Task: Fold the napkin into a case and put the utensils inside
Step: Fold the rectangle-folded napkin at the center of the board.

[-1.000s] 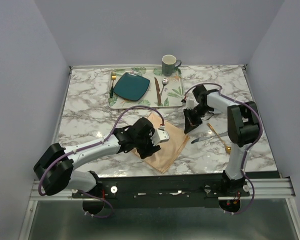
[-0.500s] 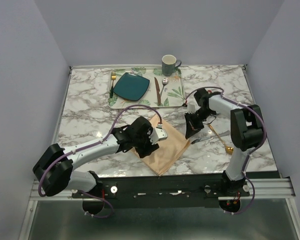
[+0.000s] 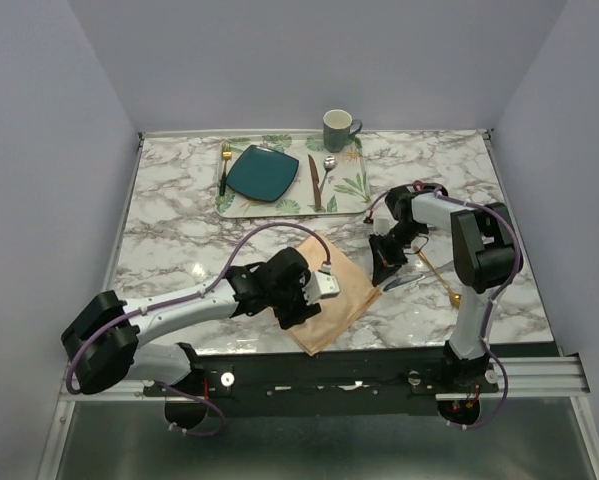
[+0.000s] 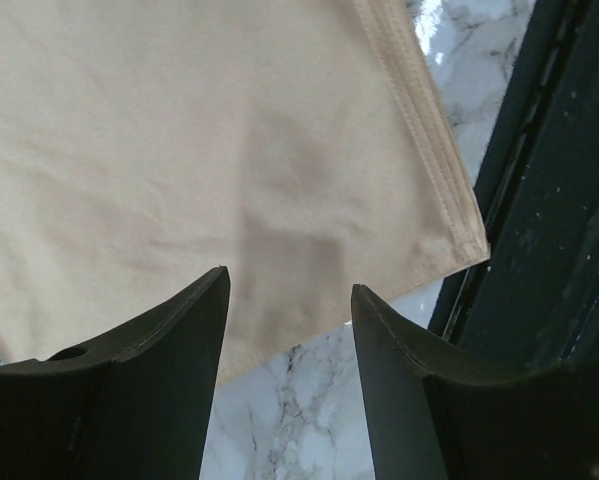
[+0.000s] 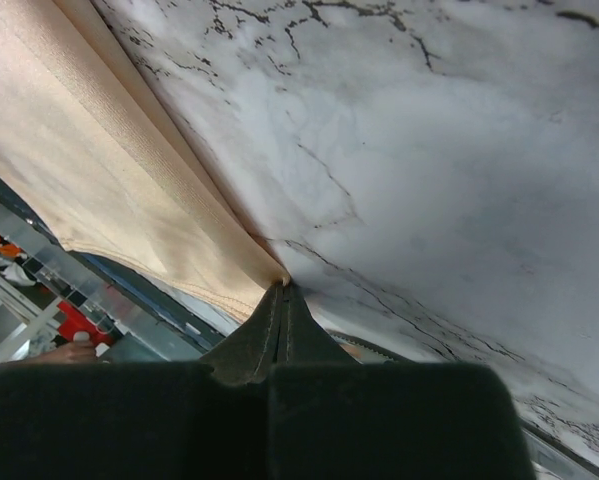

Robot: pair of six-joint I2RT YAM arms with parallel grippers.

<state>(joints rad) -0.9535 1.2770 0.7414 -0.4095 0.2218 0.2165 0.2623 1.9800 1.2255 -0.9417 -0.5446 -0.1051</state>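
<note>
The peach-tan napkin lies on the marble near the front edge, and it fills the top of the left wrist view. My right gripper is shut on the napkin's right corner, with the cloth pinched at the fingertips. My left gripper hangs open over the napkin's near edge, nothing between its jaws. The silver knife and the gold spoon lie on the table just right of the right gripper.
A leaf-patterned tray at the back holds a teal plate, a gold fork, a brown-handled knife and a small spoon. A green mug stands at its far corner. The black front rail runs close to the napkin's corner.
The right gripper has pulled the napkin's corner toward the front edge, and the cloth has shifted with it. The left arm has moved slightly toward the front, staying open.
</note>
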